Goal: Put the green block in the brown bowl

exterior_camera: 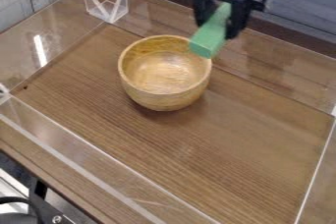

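A bright green block hangs tilted in the air, its lower end just above the far right rim of the brown bowl. My black gripper is shut on the block's upper end and points down from the top of the view. The round wooden bowl rests on the wooden tabletop and holds nothing that I can see.
Clear acrylic walls fence the wooden table on the left, front and right. A small clear stand sits at the back left corner.
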You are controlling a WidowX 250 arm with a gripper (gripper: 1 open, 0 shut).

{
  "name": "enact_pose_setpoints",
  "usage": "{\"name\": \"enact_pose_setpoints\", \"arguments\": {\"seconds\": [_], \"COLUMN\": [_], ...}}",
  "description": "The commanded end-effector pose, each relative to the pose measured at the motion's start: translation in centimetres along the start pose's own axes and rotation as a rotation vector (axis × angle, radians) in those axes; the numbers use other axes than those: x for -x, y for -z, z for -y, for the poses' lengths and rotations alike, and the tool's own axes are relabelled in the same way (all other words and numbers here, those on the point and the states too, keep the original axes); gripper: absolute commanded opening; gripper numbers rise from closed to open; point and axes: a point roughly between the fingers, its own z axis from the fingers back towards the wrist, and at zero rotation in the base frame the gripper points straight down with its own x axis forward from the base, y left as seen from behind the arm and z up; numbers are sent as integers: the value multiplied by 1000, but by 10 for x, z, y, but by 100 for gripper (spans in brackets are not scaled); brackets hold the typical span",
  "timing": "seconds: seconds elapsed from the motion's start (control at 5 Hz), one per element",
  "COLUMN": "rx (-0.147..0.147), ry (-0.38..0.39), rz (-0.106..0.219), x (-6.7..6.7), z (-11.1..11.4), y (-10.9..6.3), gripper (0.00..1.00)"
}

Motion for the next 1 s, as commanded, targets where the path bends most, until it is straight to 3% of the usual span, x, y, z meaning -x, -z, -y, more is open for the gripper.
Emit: {"name": "enact_pose_setpoints", "arguments": {"seconds": [0.0,0.4,0.6,0.8], "rx": [4,-5,-16,-15], "ry": [55,-31,-117,-180], "rz": [24,35,44,52], "x": [-6,4,8,6], "z": [35,14,-7,-7], "y": [4,9,11,13], "gripper": [0,0,0,0]}}
